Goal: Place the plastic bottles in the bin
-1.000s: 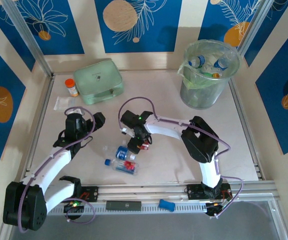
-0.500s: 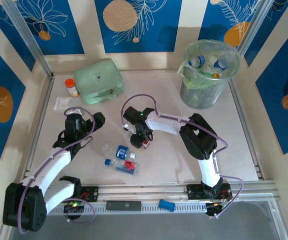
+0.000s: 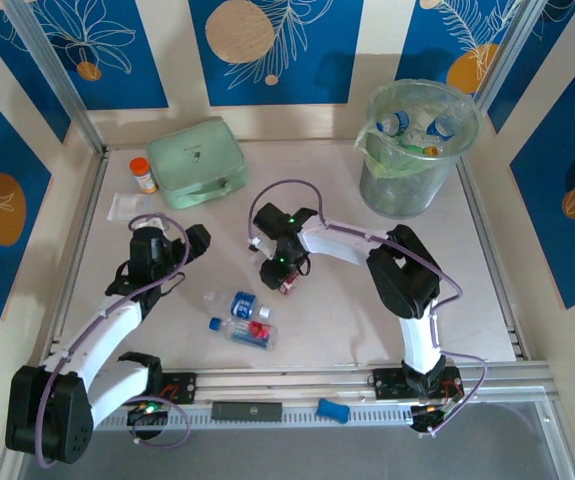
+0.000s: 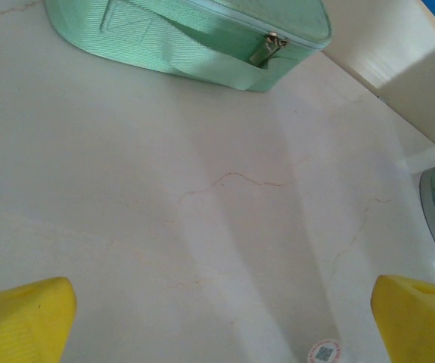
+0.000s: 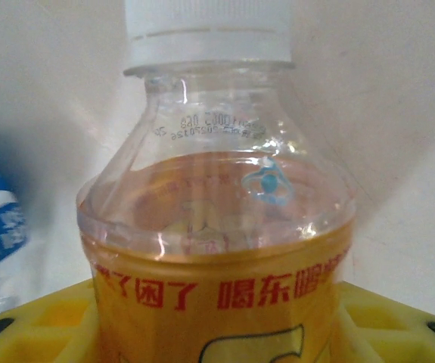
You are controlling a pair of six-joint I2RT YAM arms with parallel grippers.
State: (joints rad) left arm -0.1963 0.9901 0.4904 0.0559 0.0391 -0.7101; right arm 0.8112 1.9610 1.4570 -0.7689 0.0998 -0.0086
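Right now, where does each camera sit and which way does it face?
Top external: fixed above and behind the robot, facing down at the table; left arm and right arm show, bases at bottom.
Left wrist: on the left arm, facing low across the table toward the mint-green case; the open left end effector shows yellow fingertips.
Right wrist: on the right arm, close on a yellow-labelled bottle gripped by the right end effector.
Shared: top external and left wrist both show the case.
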